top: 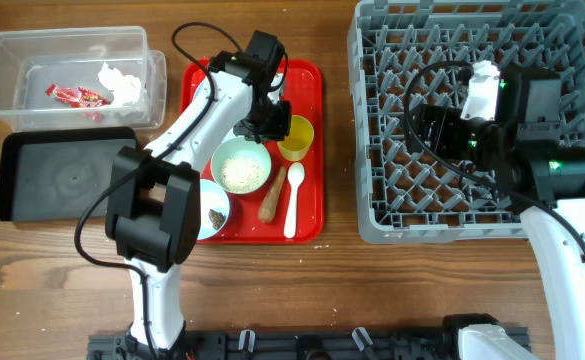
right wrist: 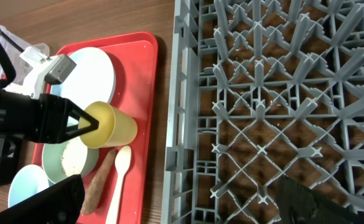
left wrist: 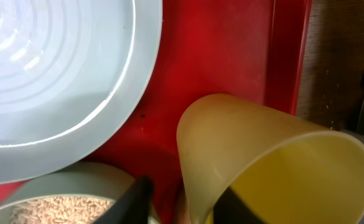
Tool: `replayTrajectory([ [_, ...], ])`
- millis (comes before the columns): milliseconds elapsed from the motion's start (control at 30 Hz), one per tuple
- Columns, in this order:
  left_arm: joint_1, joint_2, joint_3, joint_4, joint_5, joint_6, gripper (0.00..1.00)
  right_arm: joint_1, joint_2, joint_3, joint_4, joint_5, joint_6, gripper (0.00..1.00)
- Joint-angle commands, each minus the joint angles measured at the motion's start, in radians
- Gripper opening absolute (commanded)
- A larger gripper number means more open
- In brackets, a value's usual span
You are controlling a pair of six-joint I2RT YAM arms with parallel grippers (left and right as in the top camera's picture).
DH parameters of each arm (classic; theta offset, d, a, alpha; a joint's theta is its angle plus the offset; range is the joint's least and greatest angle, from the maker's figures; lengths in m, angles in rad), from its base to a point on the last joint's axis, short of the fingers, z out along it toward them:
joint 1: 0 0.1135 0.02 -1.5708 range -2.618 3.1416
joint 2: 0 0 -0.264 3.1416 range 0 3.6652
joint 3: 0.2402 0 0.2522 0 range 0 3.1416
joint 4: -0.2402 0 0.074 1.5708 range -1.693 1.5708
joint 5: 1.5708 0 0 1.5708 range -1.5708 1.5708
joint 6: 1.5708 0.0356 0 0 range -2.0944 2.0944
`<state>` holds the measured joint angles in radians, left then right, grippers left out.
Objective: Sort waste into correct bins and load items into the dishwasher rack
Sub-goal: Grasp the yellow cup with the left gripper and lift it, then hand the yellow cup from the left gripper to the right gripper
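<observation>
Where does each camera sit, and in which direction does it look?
Overhead: fixed above the table, looking straight down; both arms show, left gripper over the red tray, right gripper over the dishwasher rack.
Left wrist: low over the tray, looking down at the yellow cup and pale blue plate; its two dark fingers show at the bottom edge.
Right wrist: above the rack, looking down at its left edge and the tray; its fingers fill the bottom corners.
Shared: all three show the cup.

On red tray [top: 308, 84]: left gripper [top: 260, 124] at cup [top: 295, 138], beside rice bowl [top: 242, 167]; right gripper [top: 430, 127] over rack [top: 392, 40]; tub [top: 32, 42] holds wrapper [top: 77, 96], tissue [top: 120, 83].
</observation>
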<state>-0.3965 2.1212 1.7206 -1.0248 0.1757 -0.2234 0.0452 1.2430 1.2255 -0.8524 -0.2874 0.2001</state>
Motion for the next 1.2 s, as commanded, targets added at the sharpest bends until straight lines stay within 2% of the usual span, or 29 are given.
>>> replayTrajectory([
  [0,0.000,0.003,-0.002,0.010,-0.008,-0.001,0.08,0.008,0.010,0.011,0.002,0.001,-0.014,1.00],
  [33,0.002,0.003,0.001,0.011,-0.008,-0.001,0.04,0.008,0.010,0.011,0.002,-0.003,-0.014,1.00],
  [133,0.022,-0.013,0.050,-0.019,0.086,-0.001,0.04,0.008,0.010,0.011,0.004,-0.050,-0.018,1.00],
  [200,0.058,-0.036,0.105,-0.042,0.268,-0.001,0.04,0.008,0.010,0.011,0.042,-0.146,-0.018,0.99],
  [267,0.098,-0.056,0.130,-0.042,0.514,-0.001,0.04,0.008,0.010,0.011,0.097,-0.259,-0.018,1.00],
  [300,0.135,-0.061,0.131,-0.047,0.756,-0.001,0.04,0.008,0.019,0.010,0.148,-0.354,-0.030,1.00],
  [500,0.158,-0.061,0.131,-0.053,1.176,0.000,0.04,0.008,0.146,0.010,0.245,-0.631,-0.097,1.00],
  [567,0.158,-0.061,0.131,-0.054,1.228,-0.001,0.04,0.008,0.194,0.010,0.283,-0.726,-0.129,1.00],
  [733,0.152,-0.061,0.131,-0.054,1.230,-0.001,0.04,0.008,0.279,0.010,0.372,-0.884,-0.149,1.00],
  [933,0.150,-0.061,0.131,-0.055,1.231,-0.027,0.04,0.040,0.282,0.010,0.451,-0.903,-0.148,0.99],
  [1067,0.128,-0.061,0.131,-0.055,1.252,-0.028,0.04,0.075,0.298,0.010,0.505,-0.903,-0.145,0.87],
  [1167,0.111,-0.061,0.131,-0.055,1.252,-0.028,0.04,0.076,0.302,0.010,0.518,-0.904,-0.144,0.83],
])
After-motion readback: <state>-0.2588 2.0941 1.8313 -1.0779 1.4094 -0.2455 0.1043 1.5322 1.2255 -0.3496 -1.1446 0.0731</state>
